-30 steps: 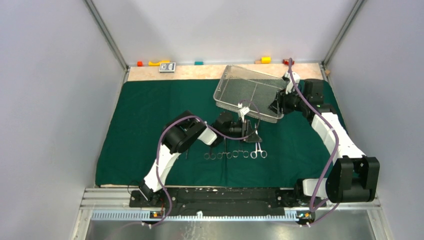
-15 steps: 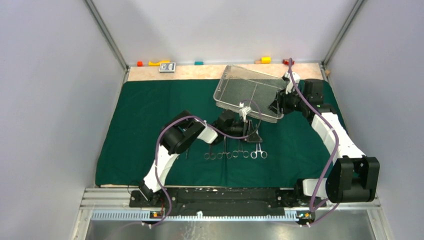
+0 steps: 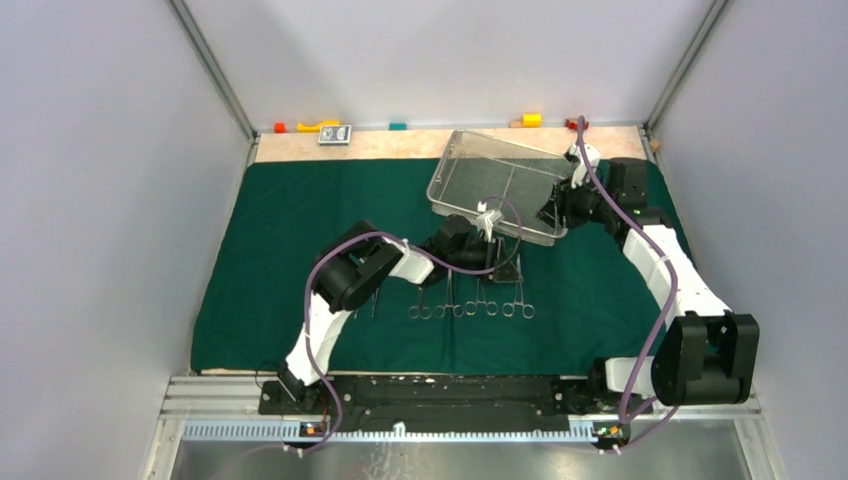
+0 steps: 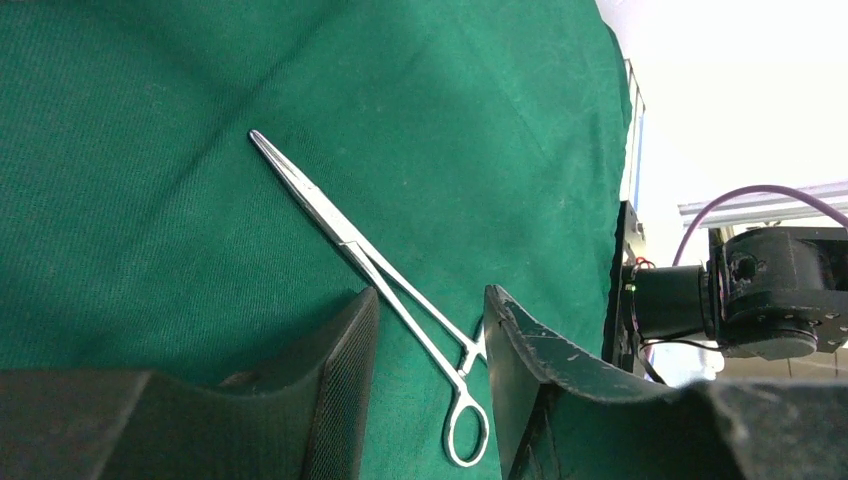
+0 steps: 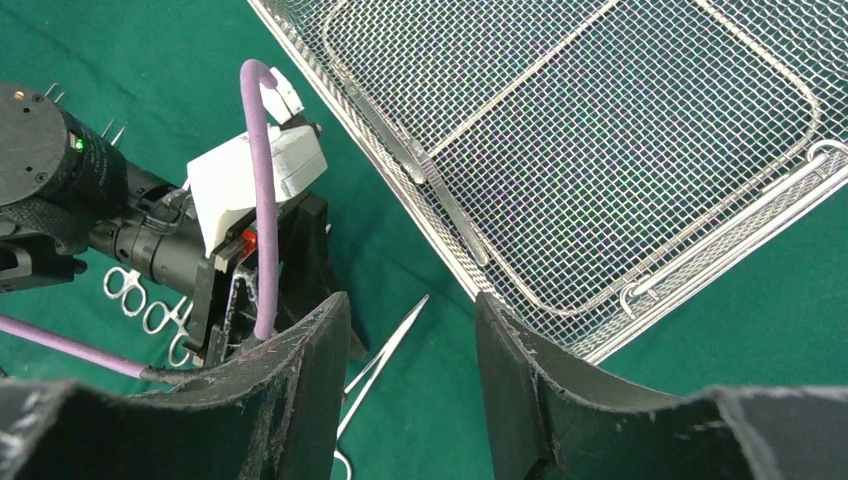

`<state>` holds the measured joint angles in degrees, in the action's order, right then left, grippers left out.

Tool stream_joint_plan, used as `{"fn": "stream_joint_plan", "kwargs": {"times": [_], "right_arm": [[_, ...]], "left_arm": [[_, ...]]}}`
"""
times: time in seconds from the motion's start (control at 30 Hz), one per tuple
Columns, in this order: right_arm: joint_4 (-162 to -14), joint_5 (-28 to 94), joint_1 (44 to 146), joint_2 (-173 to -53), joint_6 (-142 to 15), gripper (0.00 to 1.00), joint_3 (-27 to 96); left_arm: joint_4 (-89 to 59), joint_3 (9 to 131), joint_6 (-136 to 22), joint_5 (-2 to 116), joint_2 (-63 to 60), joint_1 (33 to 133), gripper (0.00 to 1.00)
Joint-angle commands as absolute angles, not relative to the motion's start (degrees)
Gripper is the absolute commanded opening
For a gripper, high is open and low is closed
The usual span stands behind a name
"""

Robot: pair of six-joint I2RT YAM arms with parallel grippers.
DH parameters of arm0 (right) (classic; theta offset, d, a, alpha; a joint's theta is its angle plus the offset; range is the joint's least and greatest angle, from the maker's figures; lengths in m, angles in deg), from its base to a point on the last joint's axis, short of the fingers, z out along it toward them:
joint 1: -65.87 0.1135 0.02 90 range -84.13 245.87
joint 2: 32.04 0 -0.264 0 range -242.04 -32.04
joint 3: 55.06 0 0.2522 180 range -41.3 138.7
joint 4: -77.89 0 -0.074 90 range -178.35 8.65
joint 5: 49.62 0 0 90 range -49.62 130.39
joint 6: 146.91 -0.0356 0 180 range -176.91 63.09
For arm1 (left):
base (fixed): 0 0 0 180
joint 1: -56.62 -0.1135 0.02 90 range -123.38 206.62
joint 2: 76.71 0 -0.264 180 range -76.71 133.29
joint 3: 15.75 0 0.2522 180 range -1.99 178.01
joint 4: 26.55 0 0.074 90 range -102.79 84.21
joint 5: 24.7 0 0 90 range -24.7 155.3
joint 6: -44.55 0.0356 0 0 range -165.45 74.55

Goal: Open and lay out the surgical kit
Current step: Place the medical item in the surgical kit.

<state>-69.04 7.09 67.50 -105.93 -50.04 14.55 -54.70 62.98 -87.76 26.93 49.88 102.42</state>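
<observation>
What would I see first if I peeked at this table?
A big dark green cloth covers most of the table. A shiny wire-mesh tray sits at its far side, right of the middle, and a neat row of ring-handled instruments lies nearer the arms. The left gripper hovers open over one more clamp lying on the cloth.

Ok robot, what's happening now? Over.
Left gripper open over slim steel ring-handled clamp on dark green cloth. Right gripper open, empty, beside silver wire-mesh tray. Nothing in the way.
</observation>
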Motion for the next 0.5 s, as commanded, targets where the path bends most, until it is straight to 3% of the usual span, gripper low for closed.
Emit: {"fn": "stream_joint_plan", "kwargs": {"times": [0.0, 0.3, 0.47], "right_arm": [[-71.0, 6.9, 66.9, -105.2, -49.6, 0.48, 14.5], [-69.7, 12.0, 66.9, -108.7, -48.5, 0.48, 18.8], [-66.9, 19.0, 67.4, -116.3, -45.9, 0.48, 25.7]], "left_arm": [[-53.3, 62.8, -85.5, 28.2, 44.8, 102.8, 0.49], [-46.9, 62.3, -79.7, 29.9, 37.4, 103.4, 0.51], [-37.3, 63.3, -68.2, 32.0, 31.0, 103.5, 0.55]]}}
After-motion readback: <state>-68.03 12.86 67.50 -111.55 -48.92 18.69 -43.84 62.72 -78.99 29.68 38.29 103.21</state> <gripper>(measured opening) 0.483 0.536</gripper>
